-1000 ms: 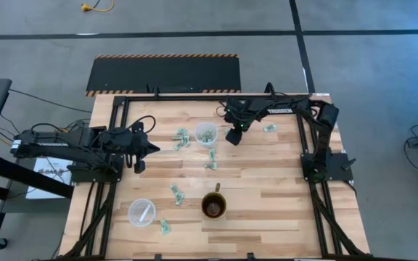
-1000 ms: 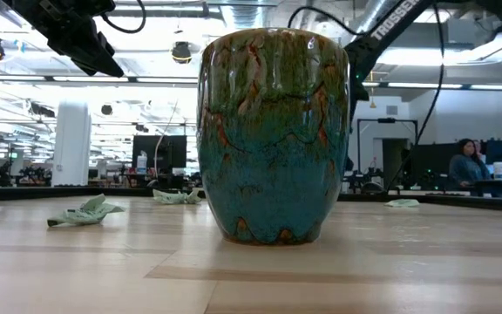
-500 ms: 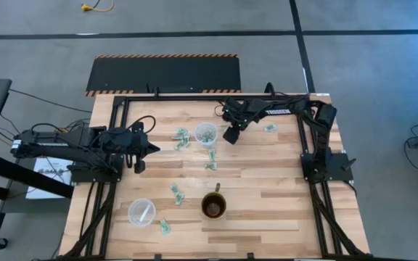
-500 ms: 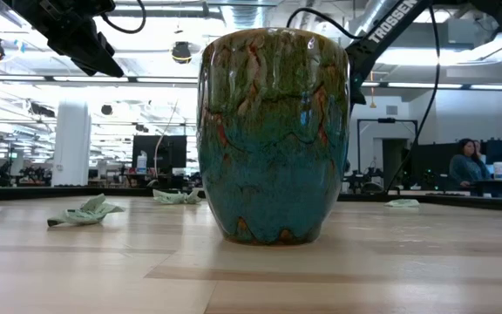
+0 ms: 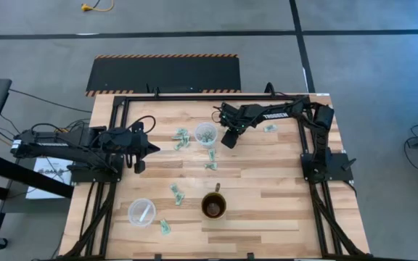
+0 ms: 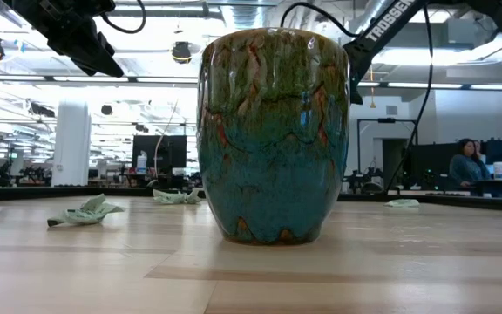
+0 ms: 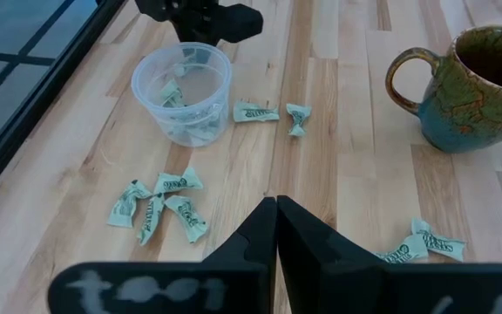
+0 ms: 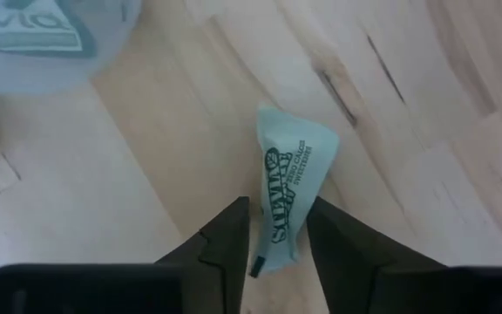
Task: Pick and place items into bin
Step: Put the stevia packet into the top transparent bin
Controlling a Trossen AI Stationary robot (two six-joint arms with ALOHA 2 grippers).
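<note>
Several pale green-and-white wrappers (image 7: 164,205) lie scattered over the middle of the wooden worktop (image 5: 267,188), some beside a clear plastic cup (image 5: 206,133) near the far edge that already holds a few pieces. A second clear cup (image 5: 141,212) stands toward the near left corner, and a glazed mug (image 5: 214,206) sits near the middle of the near edge; it fills most of the low view.

The right gripper (image 5: 228,138) hangs just beside the far cup, on its right. Its own wrist view shows one wrapper (image 8: 290,187) standing between the two dark fingers (image 8: 225,240), which are a little apart, flanking the piece closely; whether they already press on it cannot be told. The cup's rim shows blurred at one corner of that view, so the bin seems close at hand.

The left gripper (image 7: 275,228) waits over the left side of the worktop with its fingers together and nothing between them.

By the look of it, the step in hand is the grasp of a single wrapper next to the far cup. The next move calls for a firm pinch, a short lift clear of the wood, then a small carry over the cup's mouth before letting go. The thin, crumpled piece may slip or twist if pinched at its edge.
</note>
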